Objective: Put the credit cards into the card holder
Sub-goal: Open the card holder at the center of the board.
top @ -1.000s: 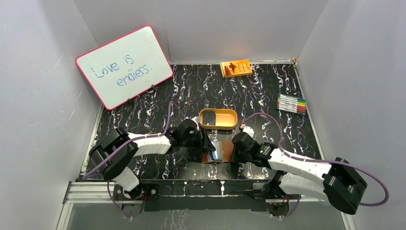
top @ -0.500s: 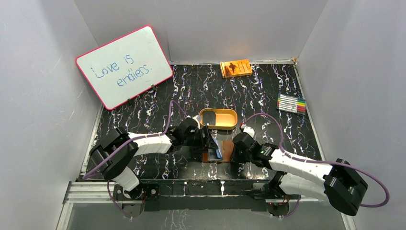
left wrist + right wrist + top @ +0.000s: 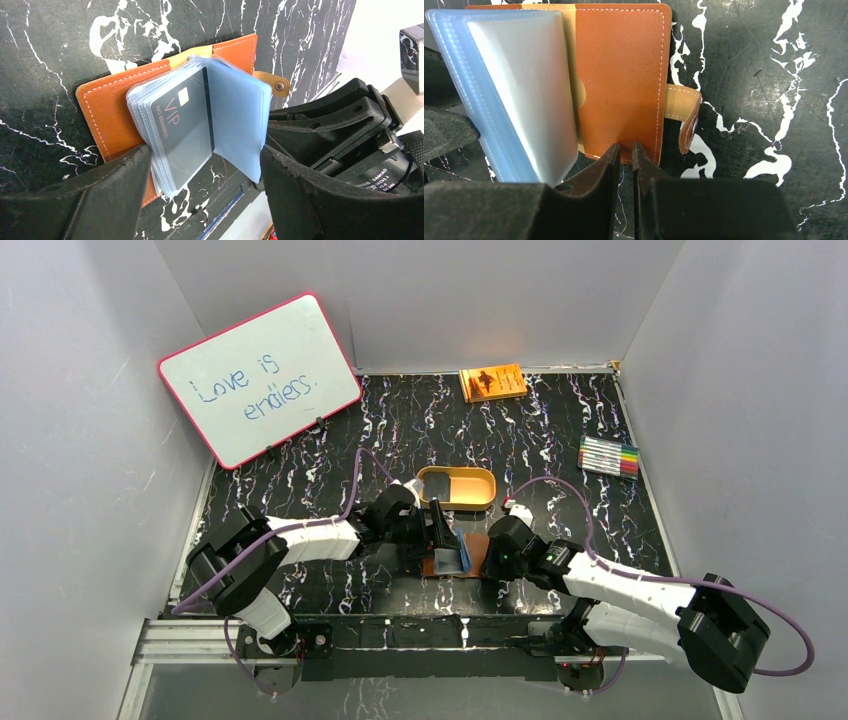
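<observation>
Only left wrist shows VIP card (image 3: pixel 182 132); left pincer (image 3: pixel 205 162) wide, right pincer (image 3: pixel 625 155) narrow.

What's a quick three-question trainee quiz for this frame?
1. True or false: the card holder lies snapped shut on the table.
2. Pick one: the dark card in the front sleeve reads A) VIP, B) VISA, C) GOLD.
3. Short answer: which arm's jaws stand wide open on either side of the clear sleeves?

Key: 1 false, it lies open. 2 A. 3 left jaws.
</observation>
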Motion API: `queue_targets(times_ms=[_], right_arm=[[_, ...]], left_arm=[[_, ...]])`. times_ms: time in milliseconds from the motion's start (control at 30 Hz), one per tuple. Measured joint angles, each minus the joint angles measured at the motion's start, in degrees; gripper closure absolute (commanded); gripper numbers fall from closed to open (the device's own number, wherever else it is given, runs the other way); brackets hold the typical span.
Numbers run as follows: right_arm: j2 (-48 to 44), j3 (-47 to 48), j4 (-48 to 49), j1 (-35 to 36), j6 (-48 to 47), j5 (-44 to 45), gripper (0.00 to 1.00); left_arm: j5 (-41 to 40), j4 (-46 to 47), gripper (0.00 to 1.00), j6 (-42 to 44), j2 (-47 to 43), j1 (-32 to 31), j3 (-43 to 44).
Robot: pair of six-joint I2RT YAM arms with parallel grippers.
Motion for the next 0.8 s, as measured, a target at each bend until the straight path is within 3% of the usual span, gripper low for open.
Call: queue_targets(times_ms=[233,467,633,800], right_arm=[[-0.1,-0.1,0.1,-0.4,0.0,-0.4,0.76],[-0.4,-0.3,0.2,-0.4,0.0,-0.5,0.75],[-1.1,-0.3,-0.4,-0.4,0.2,-0.6,0.66],[-5.7,-0.3,-6.1,-0.4,0.2,0.1,0.57]], left_arm=[[0.0,0.0,0.23,0.2,-0.3,-0.3,0.0],[-0.1,-2.3,0.36,1.3,0.4,-0.4,1.2],[-1.7,-6.8,0.43,3.2,2.5,-0.5,4.3],[-3.6,-10.5,0.44,4.7,3.0,-1.1,5.9]])
